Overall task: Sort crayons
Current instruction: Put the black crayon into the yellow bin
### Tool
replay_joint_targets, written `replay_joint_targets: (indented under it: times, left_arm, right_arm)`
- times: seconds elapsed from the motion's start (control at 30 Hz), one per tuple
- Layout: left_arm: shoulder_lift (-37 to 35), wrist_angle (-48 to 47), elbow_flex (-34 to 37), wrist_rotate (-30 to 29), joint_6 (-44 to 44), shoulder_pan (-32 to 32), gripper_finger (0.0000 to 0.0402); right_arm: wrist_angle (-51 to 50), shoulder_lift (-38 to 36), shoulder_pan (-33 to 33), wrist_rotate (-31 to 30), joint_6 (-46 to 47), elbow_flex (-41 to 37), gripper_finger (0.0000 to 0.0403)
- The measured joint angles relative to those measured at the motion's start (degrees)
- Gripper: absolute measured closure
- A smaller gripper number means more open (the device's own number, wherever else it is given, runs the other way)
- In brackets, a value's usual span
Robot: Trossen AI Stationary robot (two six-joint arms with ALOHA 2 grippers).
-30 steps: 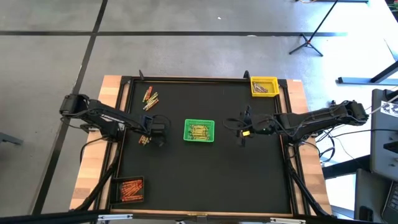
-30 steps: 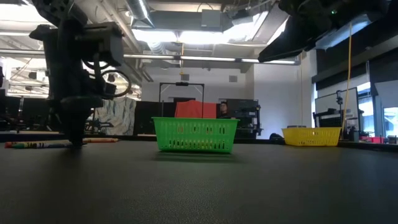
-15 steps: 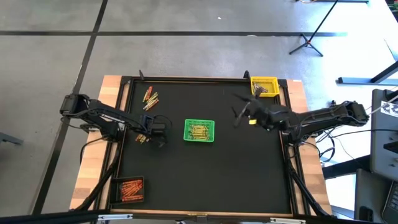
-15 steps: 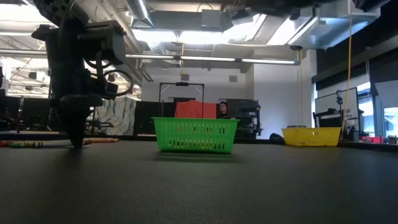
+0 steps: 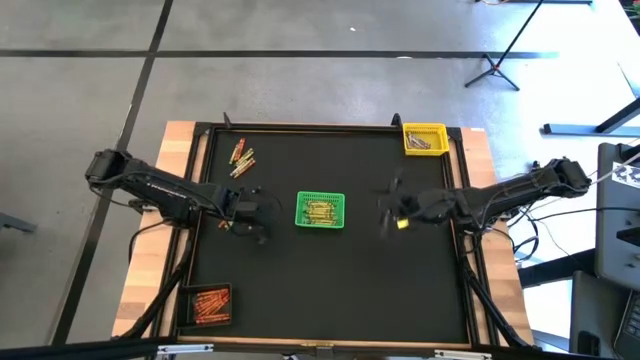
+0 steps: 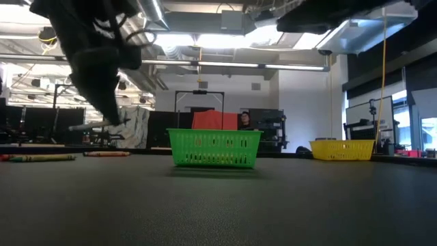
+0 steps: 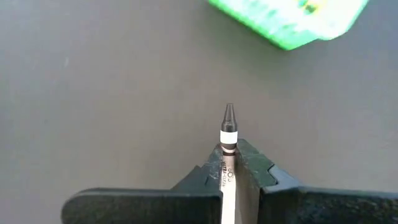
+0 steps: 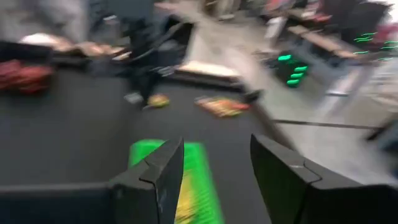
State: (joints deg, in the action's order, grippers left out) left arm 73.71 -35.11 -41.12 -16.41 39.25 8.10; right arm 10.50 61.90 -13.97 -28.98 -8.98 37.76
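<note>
My left gripper [image 7: 229,152] is shut on a grey crayon [image 7: 228,127] with a dark tip, above the black mat left of the green basket [image 5: 320,210]. In the low view the left gripper [image 6: 109,113] hangs tilted, clear of the table. My right gripper [image 5: 388,212] hovers open right of the green basket, with nothing between its fingers [image 8: 158,171]. Loose crayons [image 5: 242,157] lie flat on the mat at the far left. My left gripper pinches the grey crayon's wrapped shaft [image 7: 227,163] between its two fingers. The crayon lies along the fingers, and its dark tip [image 7: 229,114] sticks out past their ends. The fingers slant down from the table's left. The crayon is lifted clear of the mat.
A yellow basket [image 5: 424,138] stands at the far right corner. A black basket of orange crayons [image 5: 210,305] stands at the near left. Several crayons [image 6: 37,158] lie on the mat beyond my left gripper. A raised frame [image 5: 300,127] rims the mat.
My left gripper has taken hold of a crayon on the mat, risen with it and tipped, drifting a little toward the green basket. My right gripper has swung toward the table's far edge and back again, turning as it went.
</note>
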Motion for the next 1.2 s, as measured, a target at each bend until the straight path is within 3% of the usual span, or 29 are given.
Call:
replay_joint_targets:
  times: [0.23,0.6,0.93,1.2]
  left_arm:
    - [0.07,17.52,-0.2,-3.83,-13.13,5.71,0.0399]
    - [5.88,53.88,-0.22,-5.46,-37.21,13.11,0.0399]
    - [15.36,77.32,-0.24,-5.7,-46.02,13.14,0.0399]
    - [18.67,86.13,-0.24,-5.13,-47.46,11.99,0.0399]
  right_arm:
    - [-4.7,3.23,-5.55,6.35,5.82,0.0,0.0219]
    - [9.83,15.2,-6.63,9.54,5.52,-0.02,0.0219]
    - [24.63,21.67,-6.65,18.87,3.94,0.0,0.0219]
    - [32.25,26.53,-6.65,20.01,3.99,0.73,0.0219]
